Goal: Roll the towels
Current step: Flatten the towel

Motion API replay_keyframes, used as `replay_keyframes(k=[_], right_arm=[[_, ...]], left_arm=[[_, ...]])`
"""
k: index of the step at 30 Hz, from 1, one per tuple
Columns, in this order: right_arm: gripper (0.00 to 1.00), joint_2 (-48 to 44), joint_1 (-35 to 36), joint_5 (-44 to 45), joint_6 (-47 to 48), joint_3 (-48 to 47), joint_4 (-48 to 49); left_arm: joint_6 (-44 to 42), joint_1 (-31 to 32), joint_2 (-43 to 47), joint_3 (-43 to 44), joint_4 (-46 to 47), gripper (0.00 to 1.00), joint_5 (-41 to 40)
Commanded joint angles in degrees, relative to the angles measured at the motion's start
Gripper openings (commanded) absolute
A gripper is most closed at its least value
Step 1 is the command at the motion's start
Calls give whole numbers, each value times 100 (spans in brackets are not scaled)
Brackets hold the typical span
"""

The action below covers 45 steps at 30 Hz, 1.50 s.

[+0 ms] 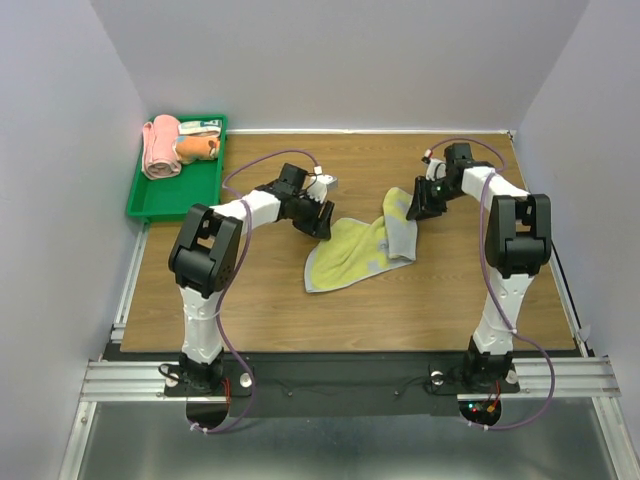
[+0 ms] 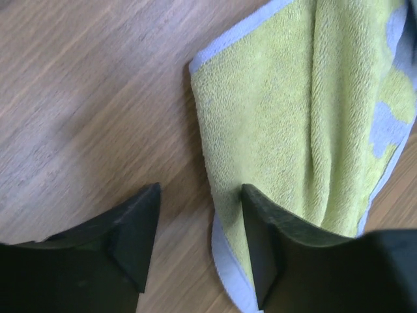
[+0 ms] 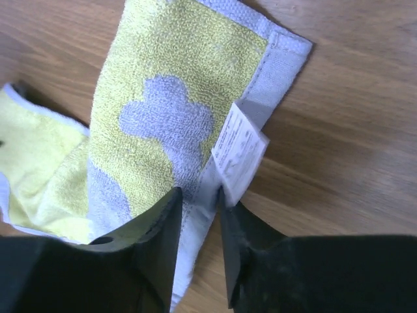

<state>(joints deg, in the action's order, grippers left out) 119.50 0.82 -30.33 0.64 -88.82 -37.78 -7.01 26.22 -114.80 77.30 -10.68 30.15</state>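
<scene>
The yellow-green towel [image 1: 355, 252] with grey patches lies crumpled on the wooden table. My left gripper [image 1: 322, 224] is at its left corner. In the left wrist view that gripper [image 2: 200, 195] is open, with one finger [image 2: 260, 228] resting on the towel [image 2: 287, 117] and the pale hem between the jaws. My right gripper [image 1: 415, 205] is at the towel's right corner. In the right wrist view it [image 3: 199, 195] stands narrowly open astride the grey hem [image 3: 202, 189], beside a white label [image 3: 240, 147]. The orange towel [image 1: 195, 147] lies in the green tray [image 1: 165, 200].
The green tray sits at the table's far left corner and also holds a pink towel roll [image 1: 160, 148]. White walls close in the table on the left, back and right. An aluminium rail [image 1: 130, 290] runs along the left edge.
</scene>
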Motion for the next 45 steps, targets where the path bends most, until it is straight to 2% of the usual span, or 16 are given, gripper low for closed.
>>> replay_keyframes(k=[1,2,3,6,9,17,24,28,32,33,35,36,39,41,44,45], right_arm=[[20,-225,-12,-229,-38,101,-72],[20,-269,-20,-193,-38,101,-72],[10,-322,-20,-176,-38,145,-80],[1,-603,-56,70,137,303,-194],[1,-998,-195,395,540,504,-458],[1,-1894,-495,1722,2262,1243,-1284],[1,-1676,-486,1688,2844,1894,-1522],[1,-1553,-478,1688,3046,2157,-1522],[13,-1579,-486,1776,3205,2237,-1522],[23,-1553,-478,1819,3240,2228,-1531],[37,-1562,-486,1863,3249,2132,-1548],[39,-1605,-486,1899,3240,2079,-1539],[47,-1772,-521,1803,3205,1746,-1566],[53,-1825,-600,1593,3188,1387,-1574],[54,-1790,-653,1206,3100,1060,-1627],[54,-1729,-645,1100,3004,885,-1627]], left_arm=[[120,77,-42,172,127,44,176],[120,77,-42,163,110,37,140],[103,68,1,145,101,20,97],[-11,24,264,32,-39,0,-140],[-222,-99,774,-302,-276,0,-237],[-1347,-477,2390,-1216,-769,0,-1617],[-2611,-197,2797,-1928,-874,0,-1758],[-3271,6,2928,-2701,-436,0,-2364],[-3553,68,2815,-3019,-329,0,-2734],[-3597,68,2710,-3027,-391,0,-2725],[-3685,50,2639,-2949,-628,8,-2594],[-3633,15,2691,-2922,-681,26,-2541],[-3554,-283,2954,-2555,-1084,54,-1813],[-3632,-528,3191,-2239,-1296,62,-1217],[-3615,-635,3403,-2000,-1402,75,-854],[-3580,-688,3482,-1964,-1332,85,-818]])
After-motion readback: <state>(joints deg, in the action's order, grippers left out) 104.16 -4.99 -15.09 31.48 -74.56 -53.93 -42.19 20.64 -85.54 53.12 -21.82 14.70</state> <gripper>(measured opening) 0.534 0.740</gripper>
